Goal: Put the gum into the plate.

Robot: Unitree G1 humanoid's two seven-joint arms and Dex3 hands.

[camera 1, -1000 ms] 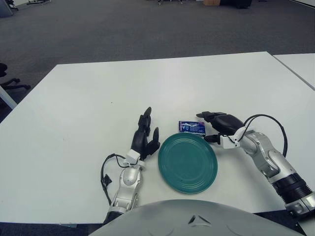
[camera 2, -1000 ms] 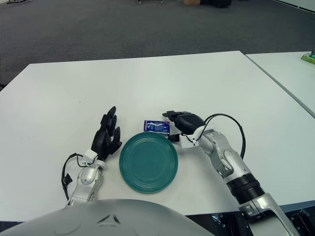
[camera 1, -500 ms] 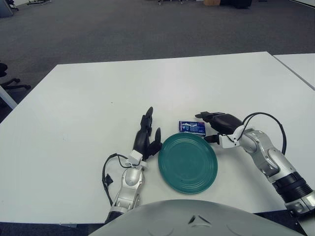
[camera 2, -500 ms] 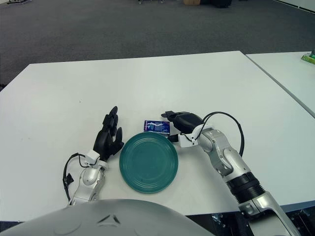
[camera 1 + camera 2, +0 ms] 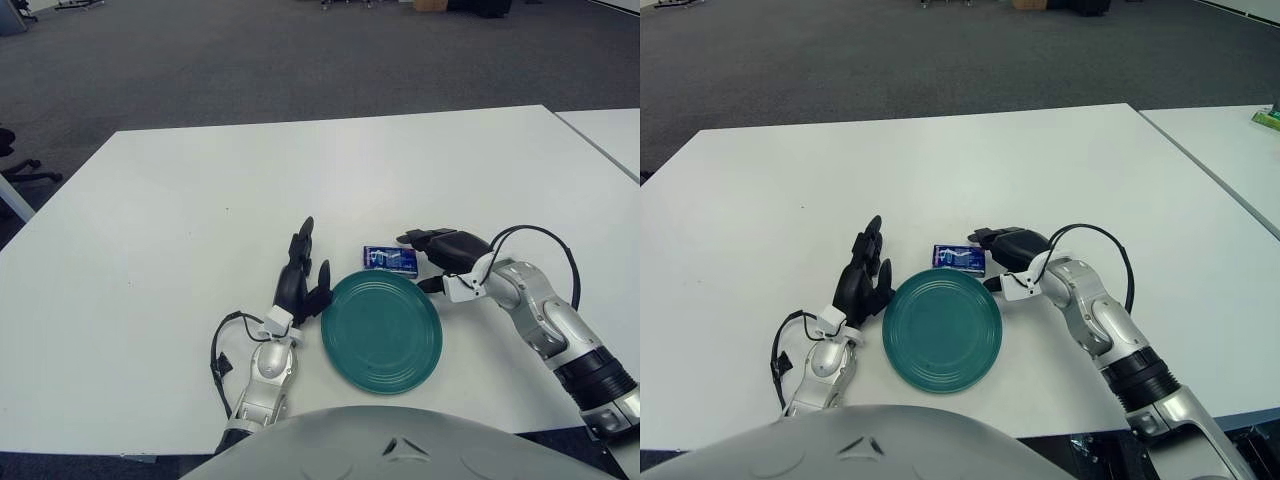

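A small blue gum pack (image 5: pixel 390 259) lies flat on the white table (image 5: pixel 200 200), just past the far rim of a round teal plate (image 5: pixel 381 330). My right hand (image 5: pixel 432 245) hovers immediately right of the pack, fingers extended toward it and spread, holding nothing. My left hand (image 5: pixel 301 280) stands at the plate's left edge with its fingers spread upward and nothing in them. The plate holds nothing.
A second white table (image 5: pixel 610 135) stands close on the right, separated by a narrow gap. Grey carpet lies beyond the far edge. A black cable (image 5: pixel 545 250) loops over my right wrist.
My right hand has crept slightly left toward the gum pack. My left hand has shifted a little right, closer to the plate's rim. The gum and plate have not moved.
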